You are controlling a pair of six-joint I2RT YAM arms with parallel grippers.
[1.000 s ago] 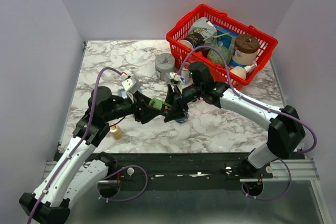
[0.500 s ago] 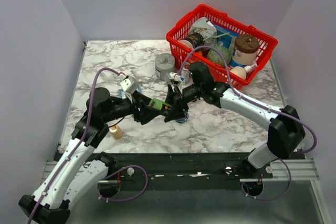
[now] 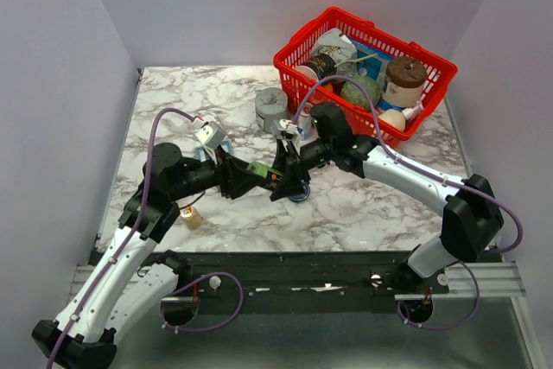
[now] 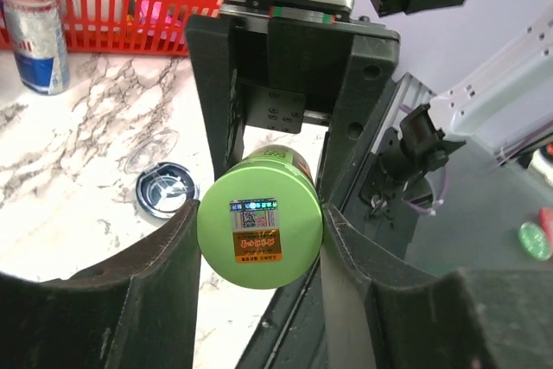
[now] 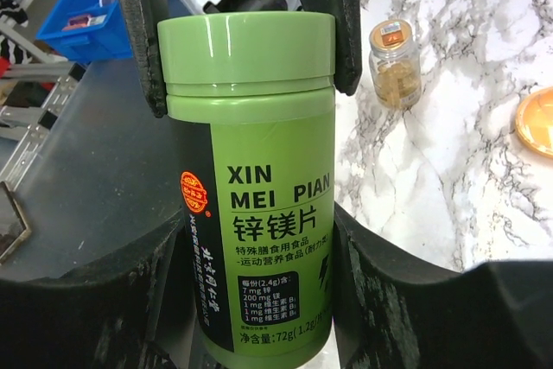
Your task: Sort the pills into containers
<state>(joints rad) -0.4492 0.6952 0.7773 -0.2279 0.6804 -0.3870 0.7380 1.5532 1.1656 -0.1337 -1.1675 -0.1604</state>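
A green plastic pill bottle (image 5: 251,170) is clamped between both claws, the right gripper (image 5: 257,248) on its body and the left gripper (image 4: 259,231) on its cap.

1. Table centre is blocked: both arms meet there, with the green bottle (image 3: 258,169) spanning the left gripper (image 4: 259,222) and right gripper (image 5: 259,231), clamped by both.
2. Blue dish (image 4: 167,192) sits under the right wrist, so there's no way in from above.
3. Far right: red basket (image 3: 435,84), with grey block (image 3: 271,108) and can (image 4: 34,32) crowding its left corner.
4. Amber jar (image 3: 191,216) stands beside the left arm, orange dish (image 5: 537,123) near it.
5. Far-left marble (image 3: 181,97) is open.
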